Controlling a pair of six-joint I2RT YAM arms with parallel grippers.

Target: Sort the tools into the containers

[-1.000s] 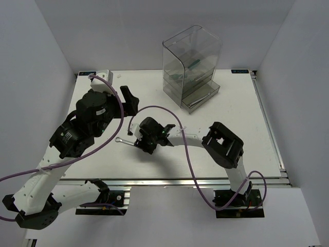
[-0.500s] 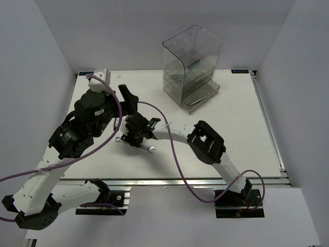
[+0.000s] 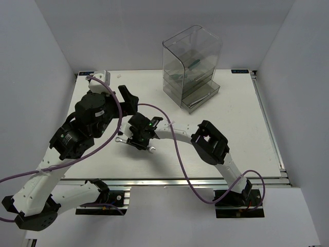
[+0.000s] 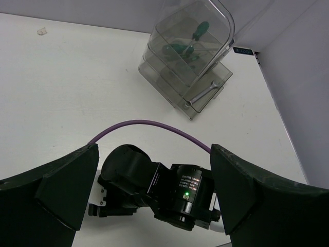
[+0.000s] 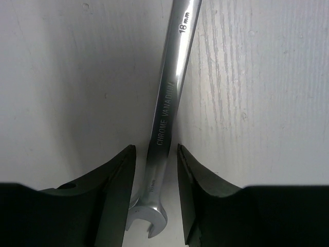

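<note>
Wrench (image 5: 172, 77) flat betw fingers (image 5: 113, 195) of right tool (image 5: 154, 154), barely any gap

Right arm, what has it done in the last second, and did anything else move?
The right gripper slid left over the wrench and now straddles its shaft, jaws apart and not yet gripping it. The wrench and the drawer unit stayed put; the open left gripper hardly moved.

A silver wrench (image 5: 167, 103) stamped 18 mm lies flat on the white table (image 5: 257, 77), towards its near left. The clear grey drawer unit (image 3: 191, 56) stands upright at the far side. Its pulled-out bottom drawer (image 4: 221, 82) holds a second wrench (image 4: 204, 93), and green-handled screwdrivers (image 4: 181, 50) lie higher up inside.
</note>
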